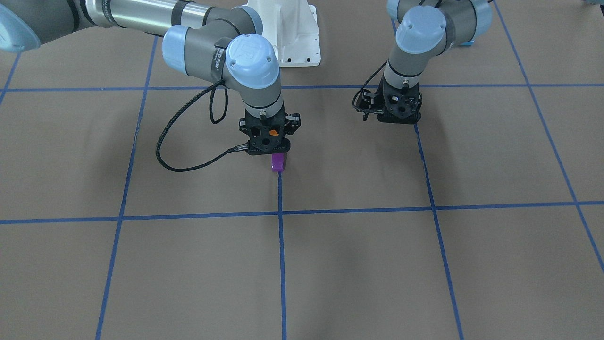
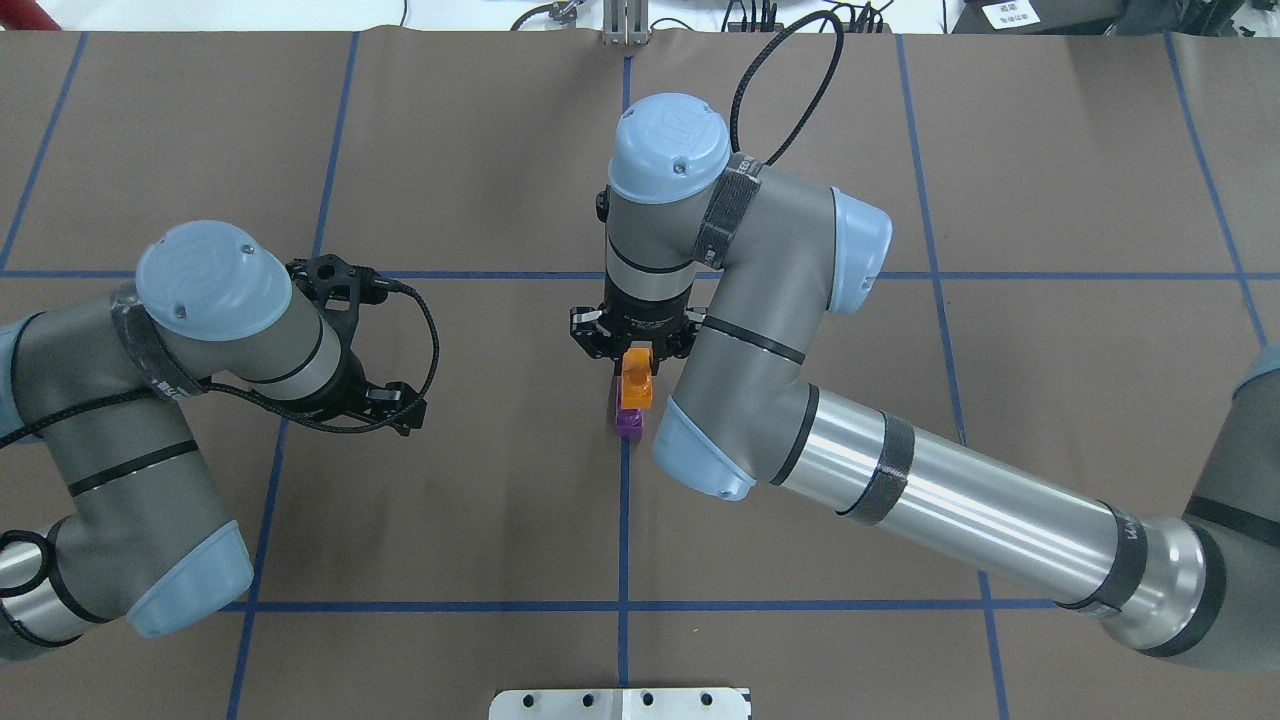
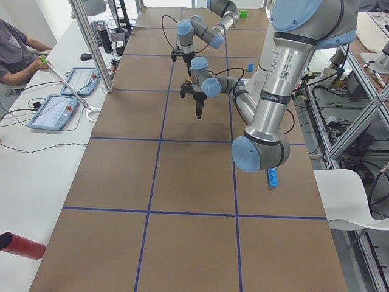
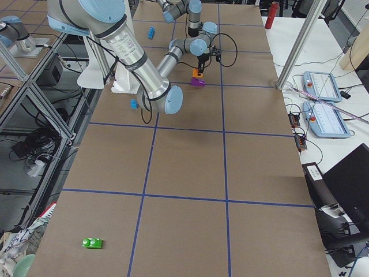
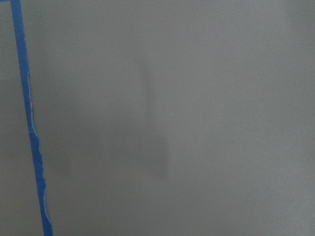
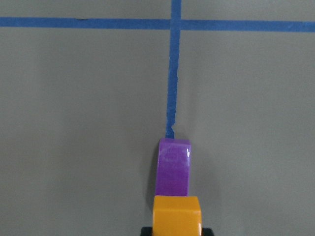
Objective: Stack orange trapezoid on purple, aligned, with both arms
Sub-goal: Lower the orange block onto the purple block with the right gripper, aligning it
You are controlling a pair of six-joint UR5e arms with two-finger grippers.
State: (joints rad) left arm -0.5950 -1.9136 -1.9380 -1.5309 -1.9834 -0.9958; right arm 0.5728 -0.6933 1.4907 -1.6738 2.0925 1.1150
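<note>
My right gripper [image 2: 635, 372] is shut on the orange trapezoid [image 2: 635, 380] and holds it at the table's middle, just above the purple block [image 2: 629, 422]. The purple block stands on the blue centre line. In the right wrist view the orange block [image 6: 176, 215] is at the bottom edge, with the purple block [image 6: 173, 167] just beyond it. I cannot tell whether they touch. In the front view the purple block [image 1: 278, 163] sticks out below the right gripper [image 1: 268, 150]. My left gripper [image 2: 345, 340] hovers low to the side, open and empty.
The white robot base [image 1: 288, 33] is at the near edge. A long blue brick [image 3: 272, 177] and a small blue block [image 4: 133, 104] lie near it. A green block [image 4: 92, 243] lies far off at one table end. Operators' tablets [image 4: 326, 112] line the far side.
</note>
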